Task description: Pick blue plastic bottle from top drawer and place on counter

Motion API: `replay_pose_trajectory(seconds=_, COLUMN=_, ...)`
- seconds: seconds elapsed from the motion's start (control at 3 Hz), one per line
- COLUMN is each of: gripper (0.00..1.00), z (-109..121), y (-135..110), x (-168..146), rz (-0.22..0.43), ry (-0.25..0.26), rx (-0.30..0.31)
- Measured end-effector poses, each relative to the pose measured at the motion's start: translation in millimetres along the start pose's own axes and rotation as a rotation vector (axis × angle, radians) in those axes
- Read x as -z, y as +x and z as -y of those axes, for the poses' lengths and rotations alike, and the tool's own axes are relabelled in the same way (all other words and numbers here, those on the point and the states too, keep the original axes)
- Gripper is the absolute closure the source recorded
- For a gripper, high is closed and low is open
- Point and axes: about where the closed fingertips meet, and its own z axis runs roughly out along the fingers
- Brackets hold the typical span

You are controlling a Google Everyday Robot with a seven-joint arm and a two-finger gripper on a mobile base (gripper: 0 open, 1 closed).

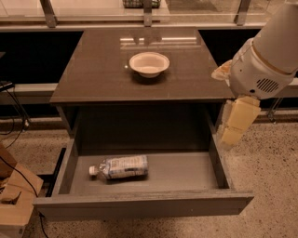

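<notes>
The blue plastic bottle [122, 167] lies on its side in the open top drawer [186, 175], left of the middle, with its white cap pointing left. The counter [93, 69] is the dark glossy slab above the drawer. My gripper [236, 124] hangs down from the white arm at the right, beside the counter's right edge and just above the drawer's right wall. It is well to the right of the bottle and holds nothing that I can see.
A white round bowl [149, 63] stands on the counter near the middle back. A pale ledge with metal posts [147, 14] runs behind. A cardboard box [14, 200] and cables lie on the speckled floor at the left.
</notes>
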Motion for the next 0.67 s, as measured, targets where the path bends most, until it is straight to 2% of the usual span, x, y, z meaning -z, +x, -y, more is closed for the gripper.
replay_pose_trajectory(seconds=0.33, gripper=0.00, z=3, y=-29, x=-31, rz=0.093, ry=-0.036, rx=0.056)
replay_pose_trajectory(seconds=0.67, gripper=0.00, z=8, y=-47, x=-58, rz=0.191, ry=-0.110, rx=0.062)
